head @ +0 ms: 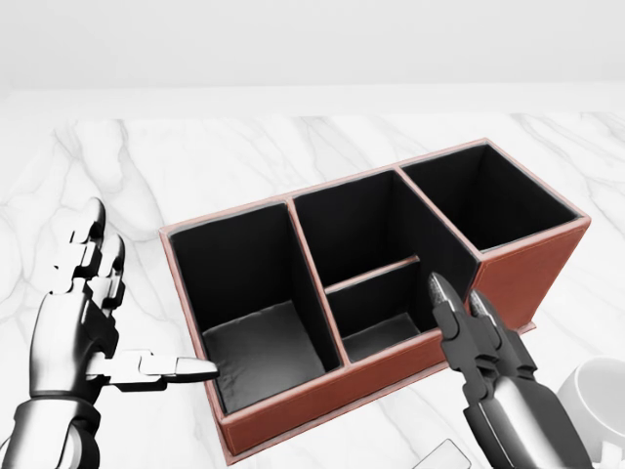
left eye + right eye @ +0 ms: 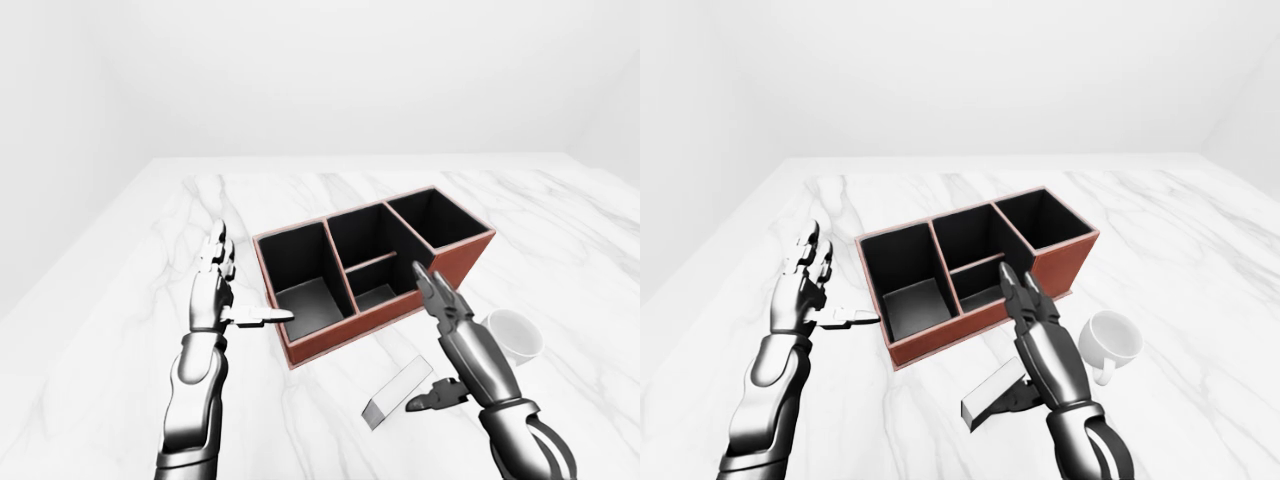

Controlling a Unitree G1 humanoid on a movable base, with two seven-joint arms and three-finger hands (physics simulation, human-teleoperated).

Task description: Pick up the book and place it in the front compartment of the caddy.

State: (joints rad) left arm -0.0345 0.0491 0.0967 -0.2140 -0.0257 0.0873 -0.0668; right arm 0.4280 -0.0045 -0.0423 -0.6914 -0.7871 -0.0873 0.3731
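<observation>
The caddy (image 2: 335,338) is a red-brown box with black compartments, standing askew at the middle of the marble table (image 2: 120,330). The book (image 2: 397,391) is a pale slab lying flat just below the caddy, apart from it. My right hand (image 2: 440,340) is open above the book's right end, fingers stretched toward the caddy's lower wall and thumb beside the book; contact cannot be told. My left hand (image 2: 240,290) is open at the caddy's left end, fingers up and thumb pointing at its lower left corner. In the head view only a corner of the book (image 1: 444,455) shows.
A white mug (image 2: 512,333) stands to the right of my right hand, below the caddy's right end. Marble stretches on the left and at the top of the views, with the table's edges far off.
</observation>
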